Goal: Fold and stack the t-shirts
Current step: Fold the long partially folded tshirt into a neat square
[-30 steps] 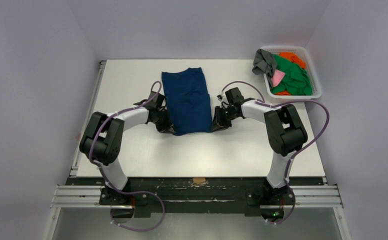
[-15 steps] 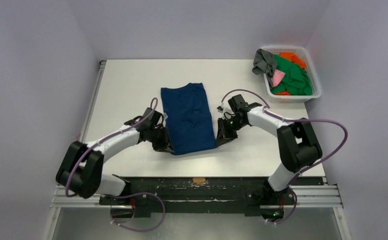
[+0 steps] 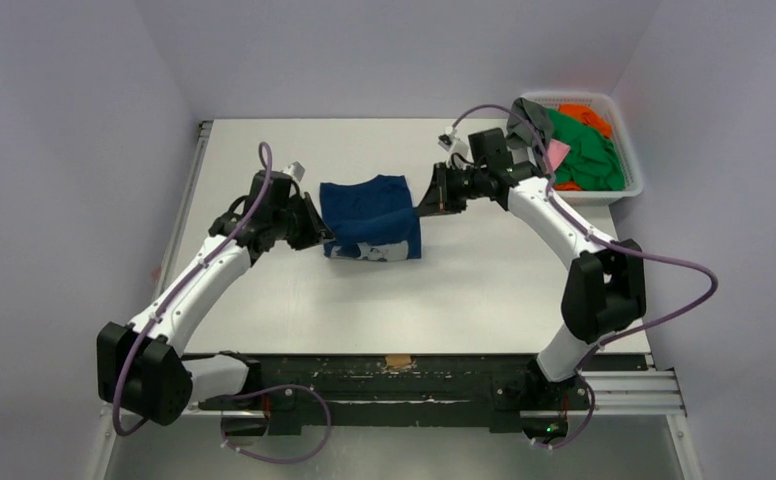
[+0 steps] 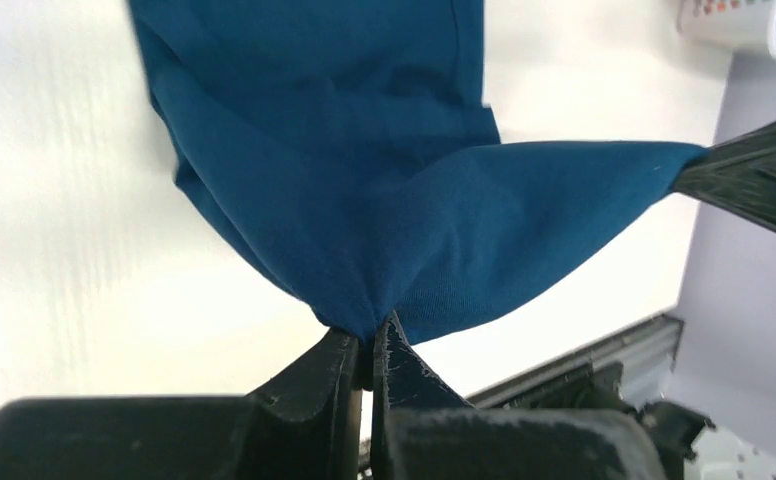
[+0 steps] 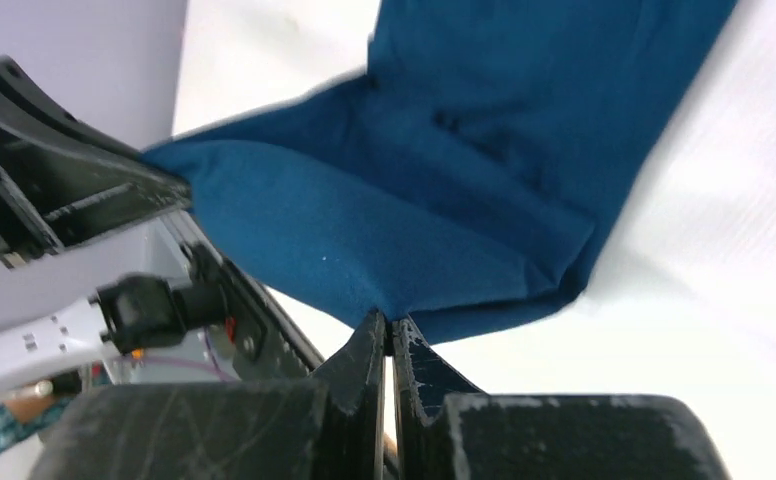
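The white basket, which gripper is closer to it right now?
Right. The right gripper, shut on the blue shirt at its right edge, sits between the shirt and the basket. The left gripper pinches the shirt's opposite edge, farther away.

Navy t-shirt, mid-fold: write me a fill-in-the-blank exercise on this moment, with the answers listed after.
1. The navy t-shirt is gripped by ___ of the two pincers at once.
2. The left pincer and the right pincer are each ___ on its cloth.
3. In the white mesh basket, the biggest patch of cloth is ___.
Missing words: both; shut; green.
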Controlling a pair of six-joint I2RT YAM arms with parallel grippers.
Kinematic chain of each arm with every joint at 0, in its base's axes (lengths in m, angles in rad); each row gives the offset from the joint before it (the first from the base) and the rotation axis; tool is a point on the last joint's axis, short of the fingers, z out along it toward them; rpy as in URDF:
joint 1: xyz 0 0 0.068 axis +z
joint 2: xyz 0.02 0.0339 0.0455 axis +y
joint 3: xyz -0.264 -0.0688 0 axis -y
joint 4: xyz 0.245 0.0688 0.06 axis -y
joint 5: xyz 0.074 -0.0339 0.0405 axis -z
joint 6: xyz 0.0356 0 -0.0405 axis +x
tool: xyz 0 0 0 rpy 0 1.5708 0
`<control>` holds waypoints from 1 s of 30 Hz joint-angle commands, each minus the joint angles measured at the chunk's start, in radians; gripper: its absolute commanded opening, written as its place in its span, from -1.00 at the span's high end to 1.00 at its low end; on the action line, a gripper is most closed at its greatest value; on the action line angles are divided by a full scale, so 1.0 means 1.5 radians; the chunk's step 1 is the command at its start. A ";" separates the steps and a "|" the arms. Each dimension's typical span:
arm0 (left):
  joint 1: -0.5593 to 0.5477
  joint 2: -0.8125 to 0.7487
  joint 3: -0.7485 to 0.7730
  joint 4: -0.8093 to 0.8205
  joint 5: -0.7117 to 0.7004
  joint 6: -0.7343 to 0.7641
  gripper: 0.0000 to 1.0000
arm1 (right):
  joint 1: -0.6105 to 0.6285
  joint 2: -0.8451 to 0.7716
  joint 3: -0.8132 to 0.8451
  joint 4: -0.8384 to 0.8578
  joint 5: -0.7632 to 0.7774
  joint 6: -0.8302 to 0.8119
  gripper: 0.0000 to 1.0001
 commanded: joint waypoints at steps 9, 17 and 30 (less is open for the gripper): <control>0.074 0.228 0.232 0.043 -0.056 0.065 1.00 | -0.047 0.239 0.342 0.019 -0.020 0.008 1.00; 0.113 0.403 0.387 0.034 -0.052 0.076 1.00 | -0.071 0.417 0.507 0.021 0.024 0.023 1.00; 0.149 0.665 0.677 -0.057 -0.009 0.075 -0.64 | -0.082 0.660 0.730 0.146 0.026 0.076 -0.14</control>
